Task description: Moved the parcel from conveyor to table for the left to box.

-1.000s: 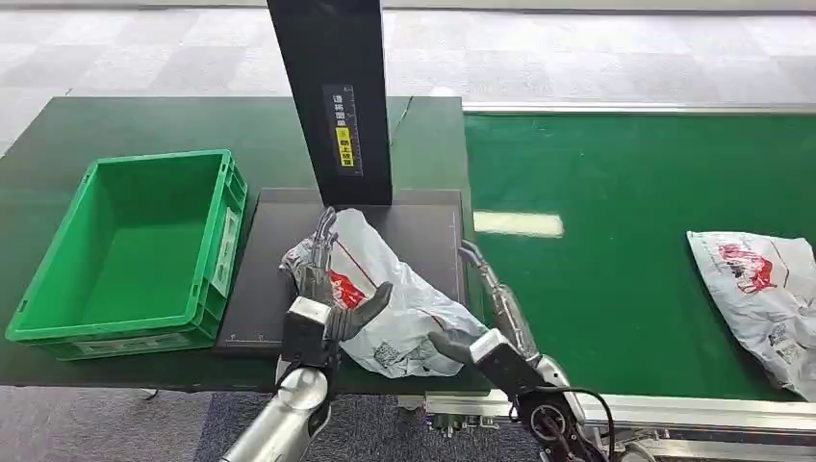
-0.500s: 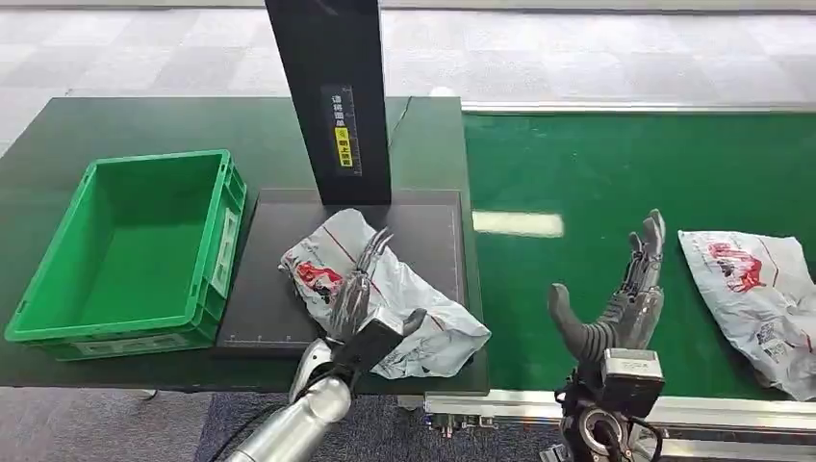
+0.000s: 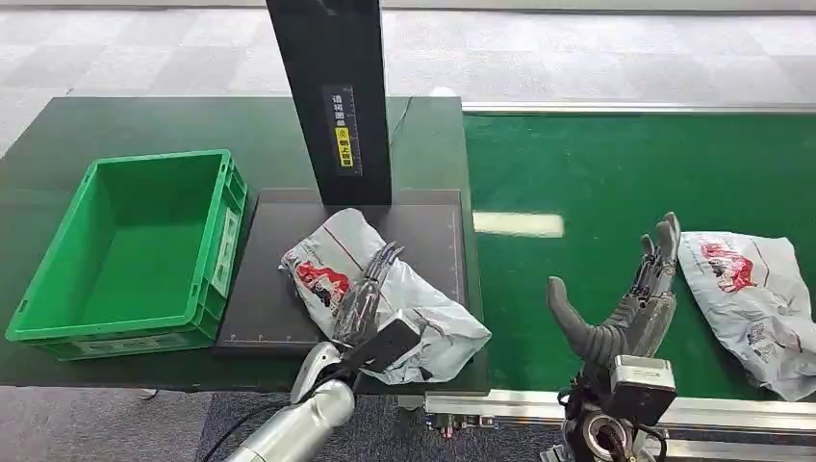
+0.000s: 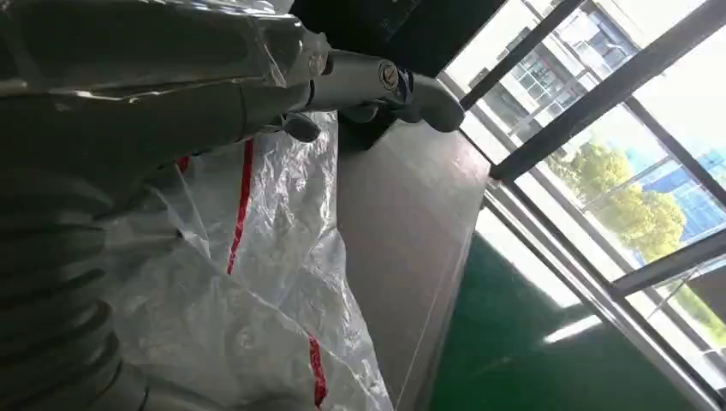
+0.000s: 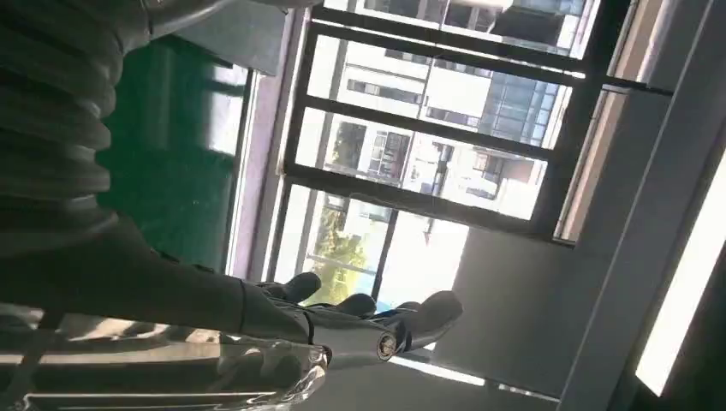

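A green plastic crate (image 3: 130, 255) is sitting open and unfilled at the left end of the dark green desk (image 3: 144, 125). Just beside it, a black scale platform (image 3: 279, 241) is carrying a crumpled grey parcel bag with red print (image 3: 404, 308), while a black upright column (image 3: 332, 96) is rising from the platform's far edge behind the bag. The left hand (image 3: 370, 294) is lying on top of the parcel with fingers stretched out and gripping nothing. Further right, over the green conveyor belt (image 3: 616, 173), the right hand (image 3: 625, 303) is hanging spread wide and holding nothing, its fingertips close to a second grey parcel bag (image 3: 755, 298) lying on the belt near the right edge.
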